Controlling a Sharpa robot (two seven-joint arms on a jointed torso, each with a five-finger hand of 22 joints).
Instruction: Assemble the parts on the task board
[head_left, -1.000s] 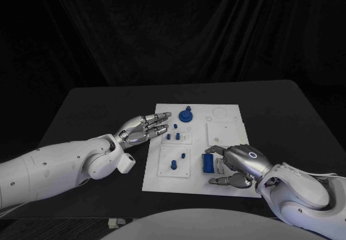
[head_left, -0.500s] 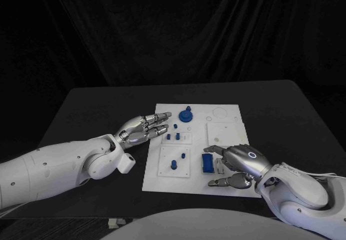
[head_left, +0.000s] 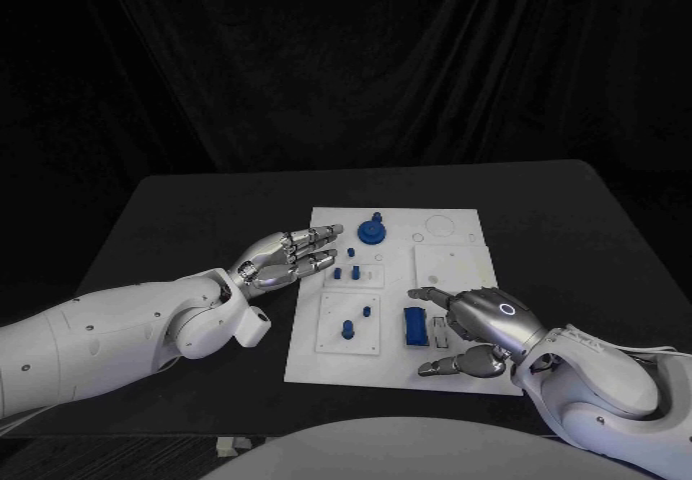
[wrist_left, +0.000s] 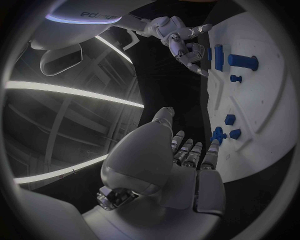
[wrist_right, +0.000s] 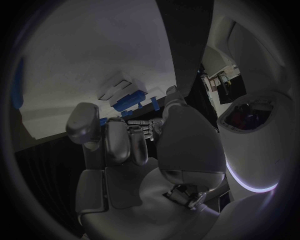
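Right hand (head_left: 476, 325) beside blue block (head_left: 415, 327); contact unclear.

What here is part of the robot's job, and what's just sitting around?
Part of the job:
task board
blue parts, such as the round part and the long block
left hand
right hand

Just there:
black table
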